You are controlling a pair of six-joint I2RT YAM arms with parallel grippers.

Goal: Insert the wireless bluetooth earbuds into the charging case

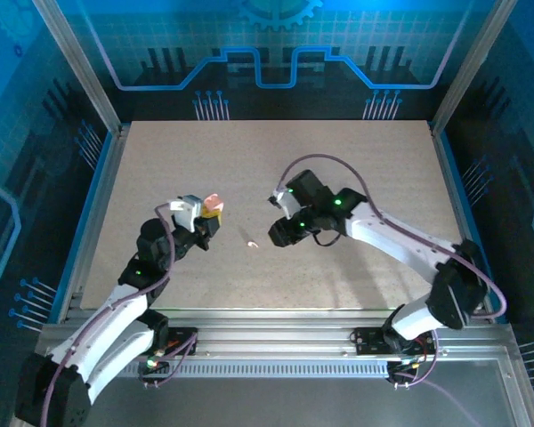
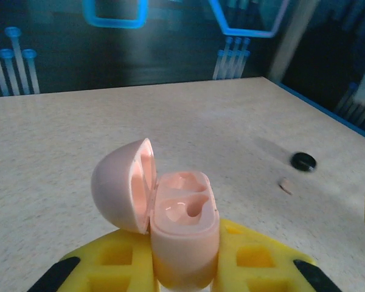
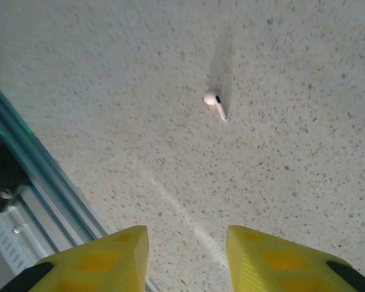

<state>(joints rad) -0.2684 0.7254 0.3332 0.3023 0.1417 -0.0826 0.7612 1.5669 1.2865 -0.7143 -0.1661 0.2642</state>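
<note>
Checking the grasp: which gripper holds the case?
The left gripper, jaws shut on the open pink case; the right gripper, jaws apart and empty, hangs above the white earbud.

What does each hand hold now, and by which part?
The left hand holds the open pink charging case by its lower body. The right hand holds nothing; its jaws are open.

**Top external:** mounted high above the near edge, it looked down over the speckled beige tabletop toward the blue-lit back wall.

**Left wrist:** set low, it faced forward across that tabletop to the same wall. It sat close behind the open pink plastic clamshell case, which stood between the yellow left fingers.

**Right wrist:** it looked steeply down from well above the surface, past the yellow right fingers.

**Shared by all three:** the small whitish stemmed earbud on the tabletop.
</note>
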